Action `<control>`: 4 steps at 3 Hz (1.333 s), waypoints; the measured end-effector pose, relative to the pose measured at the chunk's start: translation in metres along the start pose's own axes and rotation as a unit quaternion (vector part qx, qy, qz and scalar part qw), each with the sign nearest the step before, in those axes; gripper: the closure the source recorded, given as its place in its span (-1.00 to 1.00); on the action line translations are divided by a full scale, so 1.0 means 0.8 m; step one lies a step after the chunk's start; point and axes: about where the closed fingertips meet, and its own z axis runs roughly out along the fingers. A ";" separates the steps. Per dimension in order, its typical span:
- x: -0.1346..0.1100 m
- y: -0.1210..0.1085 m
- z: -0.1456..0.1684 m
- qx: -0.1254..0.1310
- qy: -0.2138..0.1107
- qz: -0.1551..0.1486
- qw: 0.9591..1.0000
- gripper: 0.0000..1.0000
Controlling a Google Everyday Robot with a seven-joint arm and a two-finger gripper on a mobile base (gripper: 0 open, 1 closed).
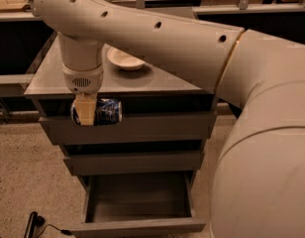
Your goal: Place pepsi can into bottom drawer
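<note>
Pepsi can point(108, 111) in tool point(87, 116) before cabinet point(152, 129)

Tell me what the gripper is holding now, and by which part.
The gripper holds the pepsi can, lying sideways, with its fingers clamped across the can's body near one end, above the open bottom drawer.

Cream bowl point(125, 59) upright on grey counter point(48, 78), behind the gripper point(88, 114) at its front edge. Black cable point(36, 221) on speckled floor point(24, 172), lower left.
</note>
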 end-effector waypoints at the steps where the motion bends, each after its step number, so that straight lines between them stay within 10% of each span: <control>1: 0.016 0.007 -0.004 0.050 -0.006 0.012 0.999 1.00; 2: 0.041 0.042 0.014 0.108 -0.015 -0.002 0.994 1.00; 4: 0.127 0.088 0.087 0.142 -0.017 0.005 0.990 1.00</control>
